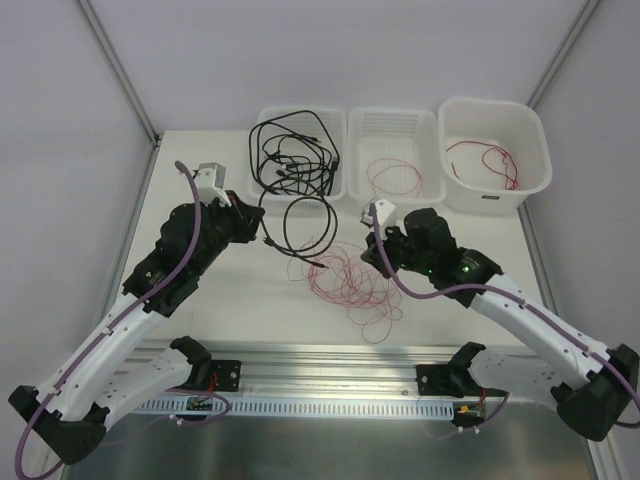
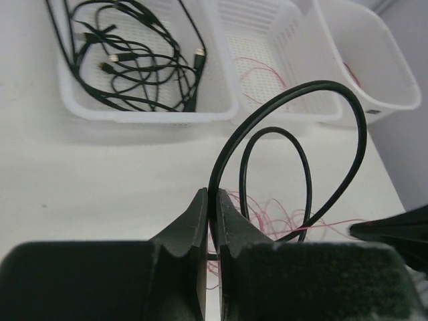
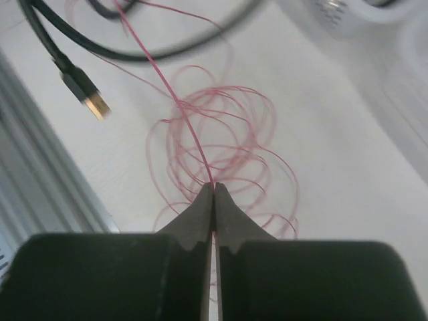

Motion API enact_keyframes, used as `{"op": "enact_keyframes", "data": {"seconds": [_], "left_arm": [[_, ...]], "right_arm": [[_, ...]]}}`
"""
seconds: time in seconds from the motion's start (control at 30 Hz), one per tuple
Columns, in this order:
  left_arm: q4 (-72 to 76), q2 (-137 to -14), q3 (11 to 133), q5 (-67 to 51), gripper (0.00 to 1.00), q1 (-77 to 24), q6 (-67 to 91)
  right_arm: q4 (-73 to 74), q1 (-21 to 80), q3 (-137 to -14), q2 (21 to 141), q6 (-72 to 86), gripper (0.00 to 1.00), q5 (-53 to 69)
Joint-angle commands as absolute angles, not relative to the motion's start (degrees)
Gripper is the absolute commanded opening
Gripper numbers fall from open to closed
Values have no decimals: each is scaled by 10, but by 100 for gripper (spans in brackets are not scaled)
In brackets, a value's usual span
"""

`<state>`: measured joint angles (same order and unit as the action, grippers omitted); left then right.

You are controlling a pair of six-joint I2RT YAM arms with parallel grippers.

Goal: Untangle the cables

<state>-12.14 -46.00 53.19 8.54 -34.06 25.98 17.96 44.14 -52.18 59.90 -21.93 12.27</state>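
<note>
While the left gripper (image 2: 212, 200) pinches the black cable (image 2: 321, 84) — probably anchoring its raised loop — the right gripper (image 3: 214, 190) is clamped on one red wire (image 3: 175, 100), seemingly to draw it clear of the red tangle (image 1: 350, 280) lying between the two grippers.

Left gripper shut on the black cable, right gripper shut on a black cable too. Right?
Not quite. The right gripper is shut on a thin red wire, as the right wrist view shows. The left gripper is indeed shut on the black cable.
</note>
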Motion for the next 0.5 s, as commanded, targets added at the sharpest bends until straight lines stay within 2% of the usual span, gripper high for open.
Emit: {"op": "enact_keyframes", "data": {"seconds": [0.0, 0.2, 0.3, 0.33, 0.43, 0.47], "left_arm": [[-139, -451, 562, 242, 0, -339, 222], [-150, -444, 562, 329, 0, -338, 197], [-150, -443, 570, 311, 0, -338, 191], [-150, -444, 571, 290, 0, -339, 189], [-150, -446, 583, 237, 0, -339, 183], [-150, -446, 584, 197, 0, -339, 183]], "right_arm": [[260, 395, -505, 510, -154, 1, -45], [402, 323, -477, 433, -37, 1, -161], [426, 323, -479, 432, -25, 32, -116], [416, 322, -480, 432, -26, 51, -95], [365, 323, -474, 417, -29, 67, 3], [319, 323, -472, 415, -24, 68, 37]]}}
